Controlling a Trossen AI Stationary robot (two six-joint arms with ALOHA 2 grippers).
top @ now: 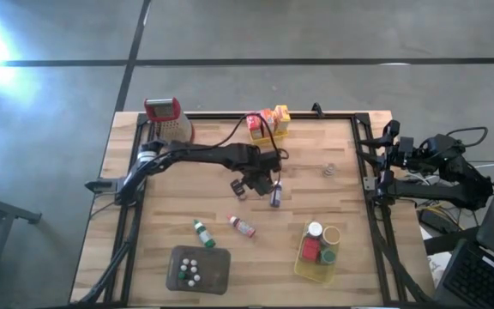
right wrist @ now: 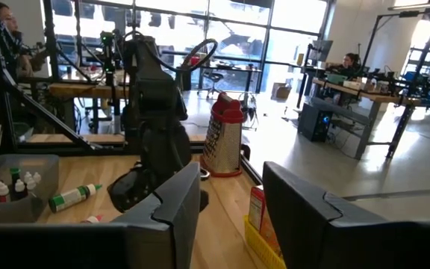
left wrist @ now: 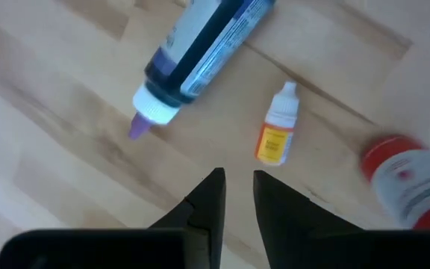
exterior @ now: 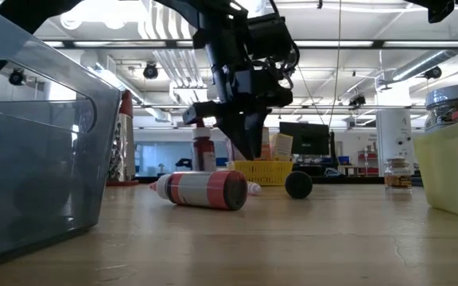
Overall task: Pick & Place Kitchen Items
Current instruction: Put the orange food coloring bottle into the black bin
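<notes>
My left gripper (top: pixel 260 182) hangs over the middle of the table, pointing steeply down, open by a narrow gap (left wrist: pixel 237 190) with nothing in it. Just beyond its fingertips lie a blue bottle with a purple cap (left wrist: pixel 200 48), a tiny white-capped bottle with an orange label (left wrist: pixel 278 133) and a red-and-white bottle (left wrist: pixel 405 183), each on its side on the wood. A green-capped bottle (top: pixel 201 232) lies nearer the front. My right gripper (right wrist: pixel 230 202) waits open over the table's right edge (top: pixel 397 159), pointing level.
A grey tray (top: pixel 217 273) with several tiny bottles stands at the front. A yellow basket (top: pixel 303 264) with jars is at the front right. Another yellow basket with orange boxes (top: pixel 268 123) and a metal grater (top: pixel 168 118) stand at the far edge. A small jar (top: pixel 328 169) stands right of centre.
</notes>
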